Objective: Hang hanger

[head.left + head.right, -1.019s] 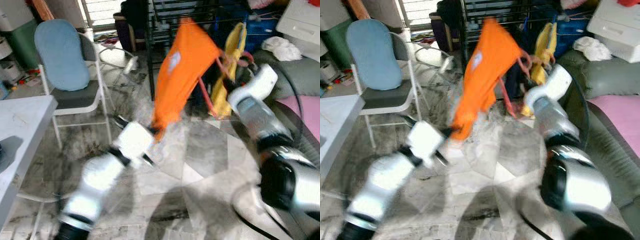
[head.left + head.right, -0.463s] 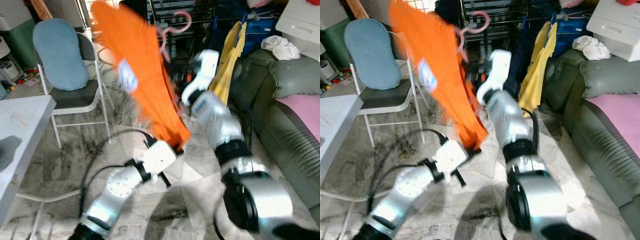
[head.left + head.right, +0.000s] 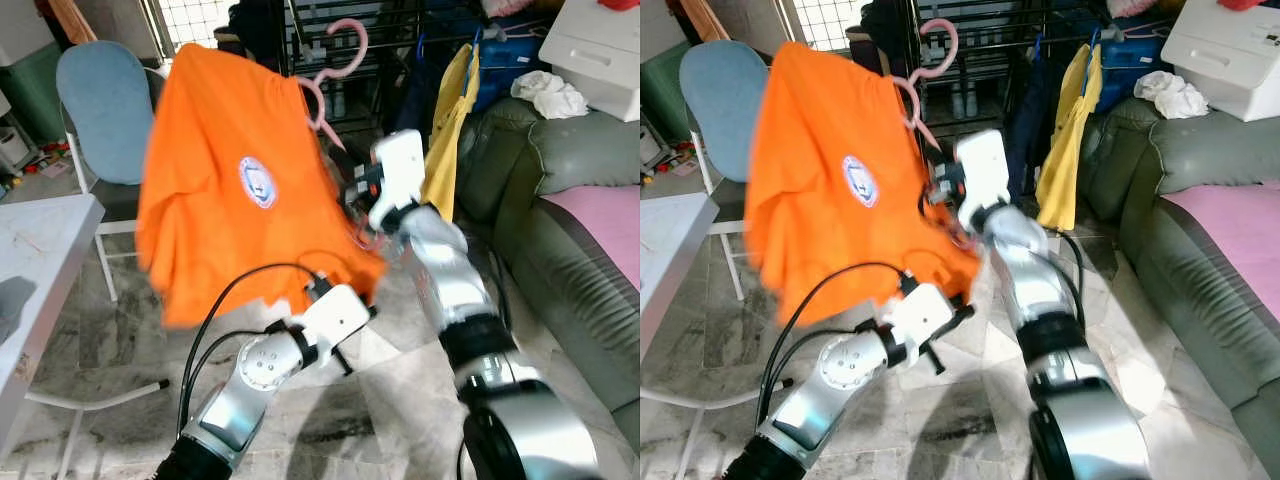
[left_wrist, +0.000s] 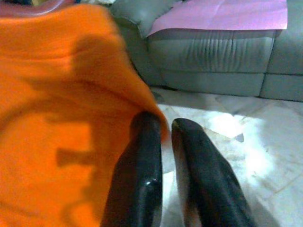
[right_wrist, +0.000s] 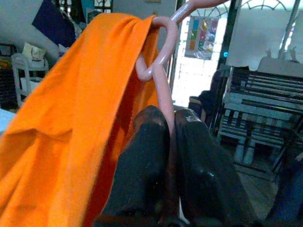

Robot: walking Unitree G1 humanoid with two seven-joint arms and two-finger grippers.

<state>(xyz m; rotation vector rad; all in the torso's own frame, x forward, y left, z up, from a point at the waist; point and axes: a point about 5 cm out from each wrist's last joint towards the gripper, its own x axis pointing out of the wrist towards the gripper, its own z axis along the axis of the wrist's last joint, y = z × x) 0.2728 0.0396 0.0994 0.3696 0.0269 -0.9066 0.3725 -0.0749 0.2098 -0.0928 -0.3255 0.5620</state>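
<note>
right gripper [image 5: 168, 127]: clenched on the pink hanger [image 3: 345, 55], both fingers pinching its arm just below the neck, so I'm carrying it up in the air at about 12 o'clock in my head view.

orange shirt [image 3: 235, 195]: draped over the hanger and bunched to the 9 o'clock side, hem hanging down to my left arm.

left gripper [image 4: 163, 142]: fingers nearly together and nipping the shirt's bottom edge, hem tucked between them.

step in hand: I'd say carrying the loaded hanger over to the black rack [image 3: 400, 40] behind it, hook not on any bar yet.

doing it well: keep the hook pointing up and open toward the bar, lift above the bar before dropping it on, and let the hem go slack so my left side doesn't drag the shirt off.

edges: yellow garment [image 3: 450, 120] already hangs on the rack at 1 o'clock, green sofa [image 3: 570, 210] at 3, blue chair [image 3: 100, 95] at 10, white table [image 3: 40, 270] corner at 8.

open room: bare tiled floor straight ahead, so approach from the middle.
</note>
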